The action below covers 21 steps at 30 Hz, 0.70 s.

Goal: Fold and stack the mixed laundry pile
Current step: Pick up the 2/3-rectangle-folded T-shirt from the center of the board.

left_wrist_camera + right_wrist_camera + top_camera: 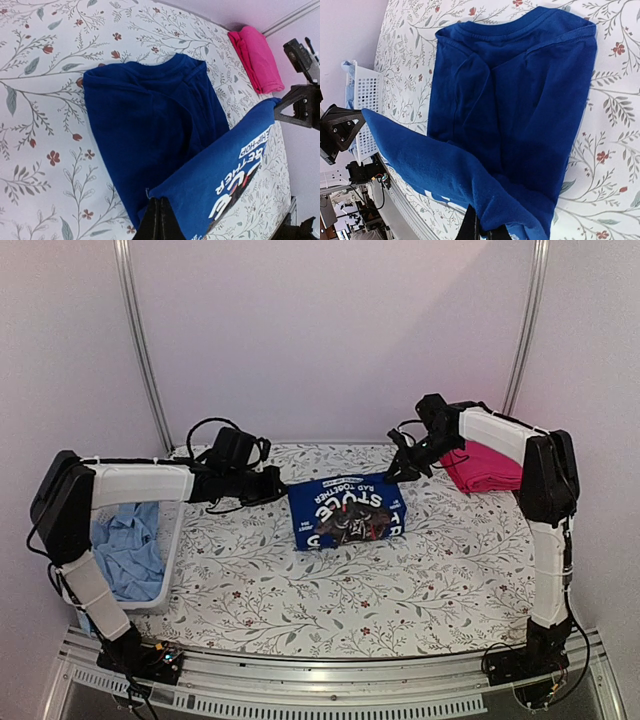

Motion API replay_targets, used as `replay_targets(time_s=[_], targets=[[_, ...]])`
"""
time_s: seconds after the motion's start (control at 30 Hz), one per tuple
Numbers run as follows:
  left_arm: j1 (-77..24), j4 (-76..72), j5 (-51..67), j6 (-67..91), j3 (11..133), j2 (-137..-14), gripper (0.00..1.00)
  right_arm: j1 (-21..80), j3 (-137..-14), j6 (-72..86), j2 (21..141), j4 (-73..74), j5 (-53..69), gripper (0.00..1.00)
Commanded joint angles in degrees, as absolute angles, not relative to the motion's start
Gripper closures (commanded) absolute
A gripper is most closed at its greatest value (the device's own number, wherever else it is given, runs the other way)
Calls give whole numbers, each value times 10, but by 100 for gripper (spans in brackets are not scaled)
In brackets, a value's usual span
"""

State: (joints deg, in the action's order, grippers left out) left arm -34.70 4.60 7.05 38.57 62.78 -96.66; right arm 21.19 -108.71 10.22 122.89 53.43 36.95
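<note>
The mixed laundry pile is, by our reading, about halfway dealt with.

From the top view, the red-pink garment point(485, 468) lies folded at the far right of the floral table cover point(300, 600). The royal-blue shirt point(348, 512) sits mid-table with its printed half raised. The left gripper point(283, 486) holds one upper corner and the right gripper point(402, 472) the other. The light-blue shirt point(125, 545) lies crumpled in the white basket point(168, 565) at the left edge. We cannot tell from here whether anything lies beneath it.

In the left wrist view, the left fingers are pinched fully together on the edge of the raised printed flap. The shirt's lower layer lies flat on the cover beneath it, neckline away from us. At the flap's far corner we see the right gripper clamped on the cloth.

The right wrist view gives the same fold from the other side. The right fingers are closed on the fabric at the frame's bottom edge, and the flap stretches toward the left gripper, with the basket beyond.

So we judge one garment done and the royal-blue one mid-fold, its flap not yet laid down. The light-blue one is untouched, and nothing is stacked yet.
</note>
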Motion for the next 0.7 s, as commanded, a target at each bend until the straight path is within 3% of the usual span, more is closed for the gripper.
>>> replay_targets(time_s=[0.0,0.2,0.4,0.67], targets=[[-313,29,55,353,698,-1055,100,193,-1136,111,1313,508,370,100],[-299,37,110,339,790,-1204,100,189,-1175,116,1408,469,386,100],[-305,21,136,345,759,-1240,100,192,-1140,104,1432,464,401,100],[-361,21,136,340,602,-1122,100,242,-835,93,1283,401,417,100]])
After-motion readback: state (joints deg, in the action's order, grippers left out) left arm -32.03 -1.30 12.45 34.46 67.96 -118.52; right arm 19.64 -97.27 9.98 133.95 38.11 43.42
